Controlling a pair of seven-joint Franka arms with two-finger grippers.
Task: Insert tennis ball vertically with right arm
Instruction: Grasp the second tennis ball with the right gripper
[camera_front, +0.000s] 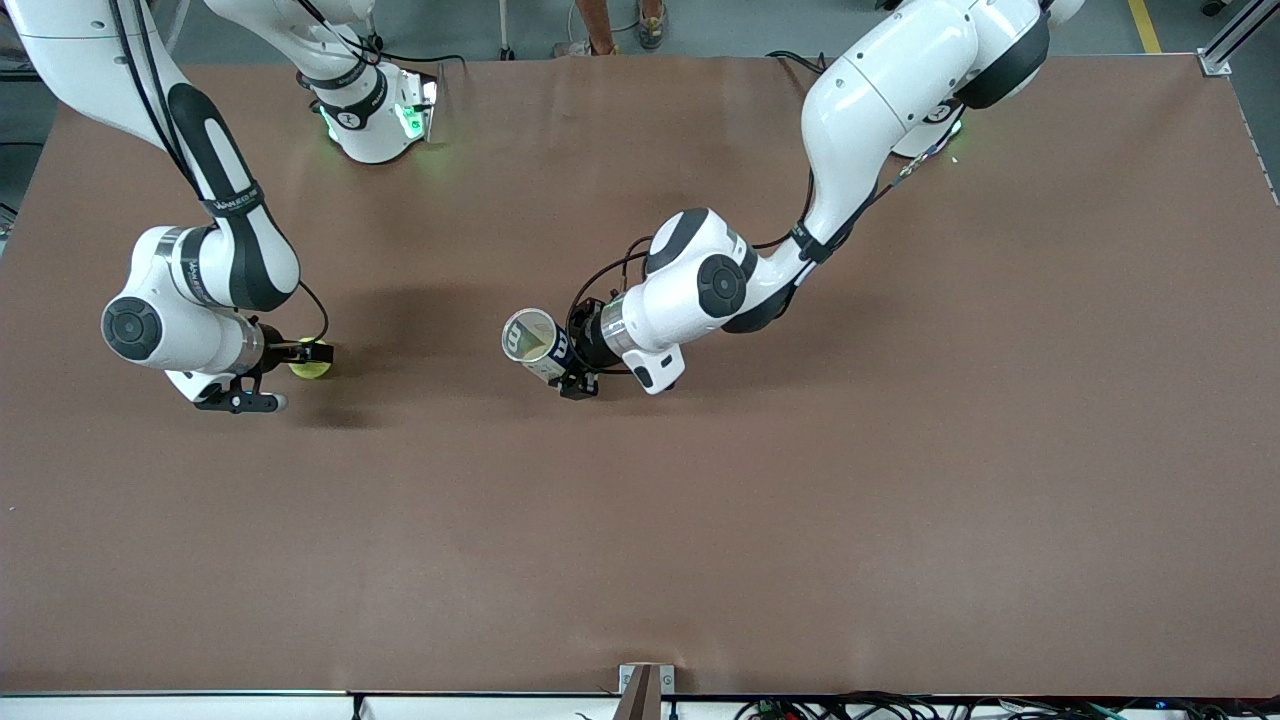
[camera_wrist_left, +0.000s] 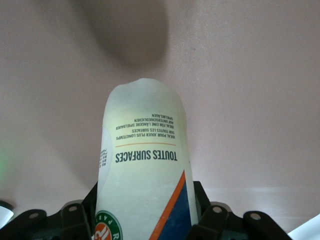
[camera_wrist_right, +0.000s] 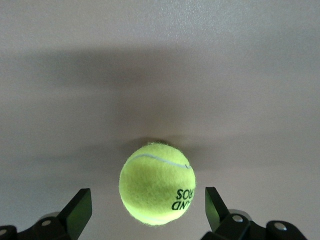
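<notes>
A brown table is filling the scene. Toward the right arm's end, the right gripper is standing wide open around the tennis ball, not yet gripping. The ball is looking light, fuzzy and slightly springy; gripping across its middle seems best. The left gripper is clamping the tube at mid-table.

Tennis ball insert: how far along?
Done: the left tool is shut on the ball can, can mouth facing up. In hand: the right tool is open, its fingers either side of the tennis ball, which sits on the table. Left: grasp, lift, carry over the can, insert.
</notes>
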